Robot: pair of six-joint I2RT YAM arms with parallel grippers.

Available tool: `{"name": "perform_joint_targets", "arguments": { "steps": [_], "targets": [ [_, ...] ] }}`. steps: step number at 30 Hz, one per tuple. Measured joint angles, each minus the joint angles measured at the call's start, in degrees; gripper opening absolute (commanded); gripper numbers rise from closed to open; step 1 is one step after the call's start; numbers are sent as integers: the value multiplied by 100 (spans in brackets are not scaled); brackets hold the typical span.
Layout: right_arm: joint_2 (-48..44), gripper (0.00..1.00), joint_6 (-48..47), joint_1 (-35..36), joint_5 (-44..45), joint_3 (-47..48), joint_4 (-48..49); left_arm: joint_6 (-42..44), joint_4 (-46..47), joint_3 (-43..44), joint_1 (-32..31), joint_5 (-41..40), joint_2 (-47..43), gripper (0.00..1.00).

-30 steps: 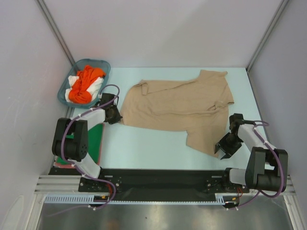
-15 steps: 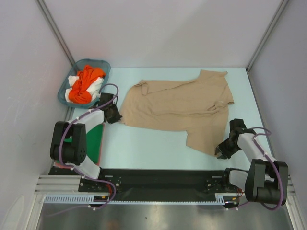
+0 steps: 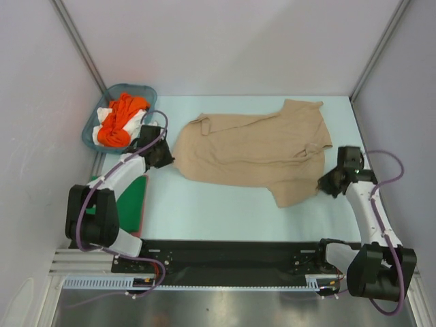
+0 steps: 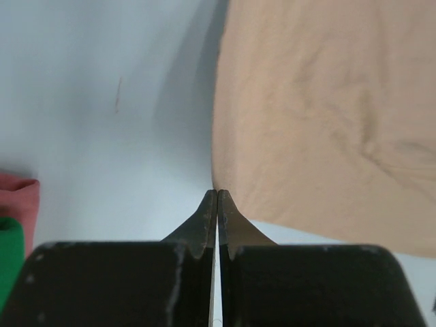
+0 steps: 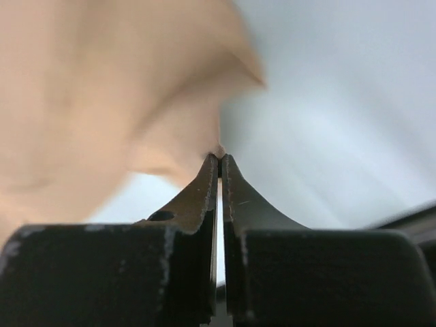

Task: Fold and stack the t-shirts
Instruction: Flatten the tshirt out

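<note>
A tan-beige t-shirt [image 3: 252, 146] lies spread across the middle of the table. My left gripper [image 3: 165, 158] is shut on its left corner, and in the left wrist view the closed tips [image 4: 216, 193] meet the cloth [image 4: 320, 102] there. My right gripper [image 3: 325, 185] is shut on the shirt's near right corner; the right wrist view shows the tips [image 5: 219, 157] pinching a raised fold [image 5: 82, 88]. An orange shirt [image 3: 119, 119] and a white one [image 3: 104, 113] lie bunched in the basket. A dark green shirt [image 3: 136, 196] lies folded on a reddish one [image 4: 17, 197] at the near left.
The teal plastic basket [image 3: 139, 87] stands at the far left corner. Grey walls close in the table on the left, back and right. A black rail [image 3: 225, 252] with the arm bases runs along the near edge.
My right gripper has shut on the shirt's near right corner and drawn it back and to the right. The left gripper, still shut, has shifted slightly away with its corner.
</note>
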Motion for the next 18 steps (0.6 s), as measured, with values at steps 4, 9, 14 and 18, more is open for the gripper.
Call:
{"name": "perform_joint_targets", "arguments": {
  "steps": [4, 9, 14, 18],
  "targets": [
    [44, 0, -341, -57, 245, 1762, 50, 98, -173, 573, -269, -83, -518, 0],
    [4, 0, -953, -205, 562, 3851, 289, 151, -149, 1665, -450, -109, -1318, 0],
    [-140, 0, -1440, -269, 796, 5344, 470, 214, 205, 2527, -452, -94, -1958, 0],
    [-297, 0, -1565, -269, 890, 6094, 778, 258, 533, 3018, -468, 20, -2358, 1]
  ]
}}
